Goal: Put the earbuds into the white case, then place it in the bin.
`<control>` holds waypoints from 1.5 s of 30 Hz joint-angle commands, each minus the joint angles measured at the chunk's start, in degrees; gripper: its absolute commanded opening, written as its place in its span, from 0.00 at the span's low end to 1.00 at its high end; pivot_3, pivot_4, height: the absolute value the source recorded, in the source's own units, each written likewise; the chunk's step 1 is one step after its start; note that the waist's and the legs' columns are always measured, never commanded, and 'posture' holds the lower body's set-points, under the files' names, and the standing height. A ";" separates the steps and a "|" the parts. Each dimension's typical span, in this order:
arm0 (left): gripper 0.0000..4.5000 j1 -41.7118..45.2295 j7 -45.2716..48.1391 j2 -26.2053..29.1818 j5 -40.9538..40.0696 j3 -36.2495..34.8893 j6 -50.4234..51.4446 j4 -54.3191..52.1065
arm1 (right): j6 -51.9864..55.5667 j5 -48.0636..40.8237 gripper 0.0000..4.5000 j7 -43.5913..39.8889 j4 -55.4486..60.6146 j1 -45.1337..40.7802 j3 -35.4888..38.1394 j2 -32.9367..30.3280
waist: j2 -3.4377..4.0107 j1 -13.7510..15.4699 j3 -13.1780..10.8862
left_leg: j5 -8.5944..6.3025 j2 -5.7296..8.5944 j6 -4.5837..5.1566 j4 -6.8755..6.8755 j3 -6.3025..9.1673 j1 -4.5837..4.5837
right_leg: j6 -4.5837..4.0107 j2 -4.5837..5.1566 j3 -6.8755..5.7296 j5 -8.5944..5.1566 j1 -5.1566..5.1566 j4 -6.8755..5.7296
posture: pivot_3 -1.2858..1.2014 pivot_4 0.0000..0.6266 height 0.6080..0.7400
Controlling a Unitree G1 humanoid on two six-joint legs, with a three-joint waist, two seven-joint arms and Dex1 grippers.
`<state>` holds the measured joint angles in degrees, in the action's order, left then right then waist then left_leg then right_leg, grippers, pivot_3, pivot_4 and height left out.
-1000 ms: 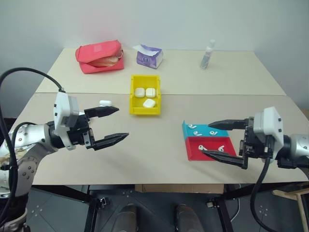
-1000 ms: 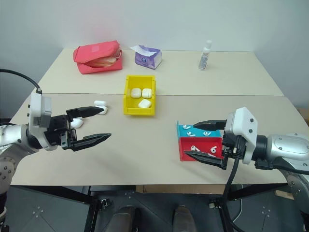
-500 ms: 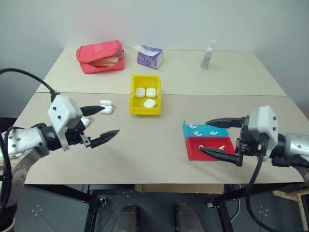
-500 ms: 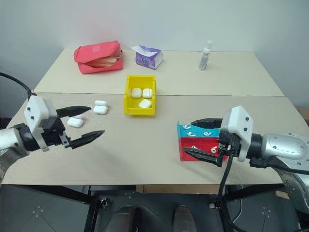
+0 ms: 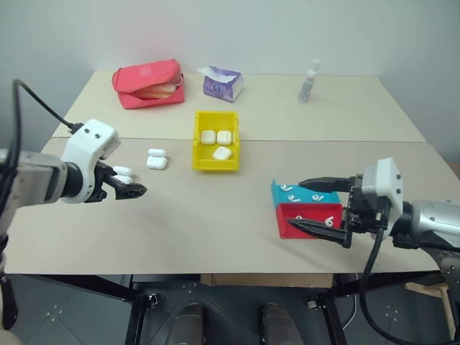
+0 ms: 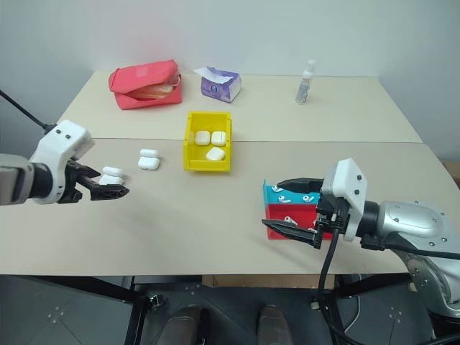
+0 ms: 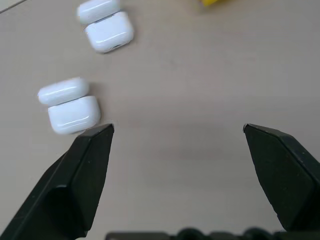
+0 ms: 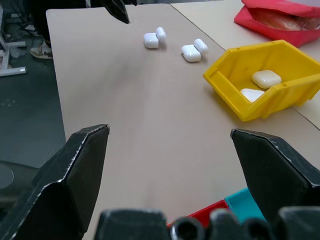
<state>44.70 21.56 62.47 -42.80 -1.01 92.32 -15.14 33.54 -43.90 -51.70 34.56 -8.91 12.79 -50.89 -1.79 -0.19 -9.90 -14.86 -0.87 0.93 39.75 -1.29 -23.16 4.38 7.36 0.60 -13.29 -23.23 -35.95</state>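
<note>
So the left gripper [image 7: 177, 130] is spread wide with nothing in it, tilted down over the table [image 5: 215, 215], and an open white case [image 7: 74, 114] sits just off one fingertip, a second one a bit past it. The yellow bin [image 5: 215, 149] (three cases already inside) is further right. The right gripper [image 5: 305, 205] gapes empty too, right over the teal tray [image 5: 295, 194] and red tray [image 5: 302, 219] holding the earbuds [image 5: 287, 189].

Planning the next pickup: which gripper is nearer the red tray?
The right gripper: its open fingers straddle the red tray and the teal tray. The left gripper is far across the table, beside an open white case.
</note>
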 commanded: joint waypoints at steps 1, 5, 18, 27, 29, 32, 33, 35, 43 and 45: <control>1.00 7.15 -5.34 -2.59 5.57 5.82 0.18 9.71 | -0.69 -0.05 0.99 0.85 1.46 -1.00 0.16 0.56 | -0.01 0.08 0.00 | 0.00 0.01 0.00 0.00 -0.01 0.00 | 0.00 0.00 -0.01 0.00 0.02 0.00 | 0.52 0.24 1.00; 1.00 16.21 -6.63 -7.68 10.17 11.25 0.18 22.87 | -0.50 -0.30 0.99 1.25 1.81 -1.00 -0.09 0.70 | -0.04 0.30 -0.02 | 0.00 0.01 0.00 0.02 -0.20 -0.14 | 0.00 0.00 -0.06 0.00 -0.03 -0.01 | 0.52 0.24 1.00; 1.00 24.02 0.69 -14.88 25.68 22.11 -12.99 48.62 | 1.48 -1.76 0.99 1.89 3.32 0.20 2.32 -1.18 | -0.06 0.40 -0.03 | 0.02 0.00 -0.03 0.05 -0.26 -0.17 | 0.01 0.00 -0.06 0.00 -0.06 -0.02 | 0.52 0.24 1.00; 1.00 28.29 5.30 -22.92 33.40 20.57 -24.82 68.08 | 2.66 -2.54 0.99 2.85 4.63 0.87 4.42 -2.27 | -0.11 0.82 -0.05 | 0.02 0.01 -0.02 0.10 -0.27 -0.29 | 0.02 0.00 -0.13 0.01 -0.07 -0.02 | 0.52 0.24 1.00; 1.00 28.73 6.28 -23.80 34.79 20.13 -26.23 70.50 | 2.85 -2.86 0.99 3.23 5.02 0.92 4.77 -2.49 | -0.12 0.82 -0.06 | 0.02 0.01 -0.02 0.10 -0.27 -0.30 | 0.02 0.00 -0.14 0.01 -0.07 -0.02 | 0.52 0.24 1.00; 1.00 29.13 7.43 -24.79 36.55 19.17 -28.12 73.84 | 3.09 -3.10 0.99 3.78 5.78 1.31 5.68 -2.77 | -0.12 0.81 -0.06 | 0.02 0.01 -0.02 0.10 -0.27 -0.29 | 0.02 0.00 -0.13 0.01 -0.07 -0.04 | 0.52 0.24 1.00; 1.00 29.19 7.60 -25.03 37.06 18.78 -28.83 74.76 | 3.17 -3.09 0.99 4.04 6.04 1.43 5.83 -2.88 | -0.12 0.82 -0.06 | 0.02 0.00 -0.02 0.10 -0.27 -0.29 | 0.02 0.01 -0.14 0.01 -0.07 -0.05 | 0.52 0.24 1.00; 1.00 29.34 8.14 -25.46 37.99 17.93 -30.22 76.59 | 3.31 -3.07 0.99 4.40 6.51 1.65 6.05 -2.99 | -0.13 0.82 -0.05 | 0.02 0.01 -0.02 0.10 -0.27 -0.28 | 0.02 0.01 -0.14 0.01 -0.06 -0.04 | 0.52 0.24 1.00; 1.00 29.65 12.44 -25.36 41.82 17.58 -30.19 78.74 | 3.24 -3.25 0.99 5.22 7.59 2.46 7.10 -3.25 | -0.13 0.78 -0.05 | 0.02 0.00 -0.02 0.12 -0.27 -0.24 | 0.03 0.01 -0.13 0.01 -0.04 -0.09 | 0.52 0.24 1.00; 1.00 29.09 13.10 -25.44 42.55 17.36 -30.16 78.65 | 3.20 -3.19 0.99 5.36 7.65 2.58 7.07 -3.20 | -0.14 0.78 -0.05 | 0.02 0.00 -0.02 0.12 -0.27 -0.26 | 0.03 0.01 -0.13 0.01 -0.04 -0.11 | 0.52 0.24 1.00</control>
<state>73.65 33.49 36.59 -1.95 16.16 61.48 62.89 36.83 -46.29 -47.00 40.75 -6.22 17.39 -53.56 -1.93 0.59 -9.95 -14.84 -0.86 0.91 39.87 -1.56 -23.43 4.41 7.37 0.47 -13.28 -23.27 -36.07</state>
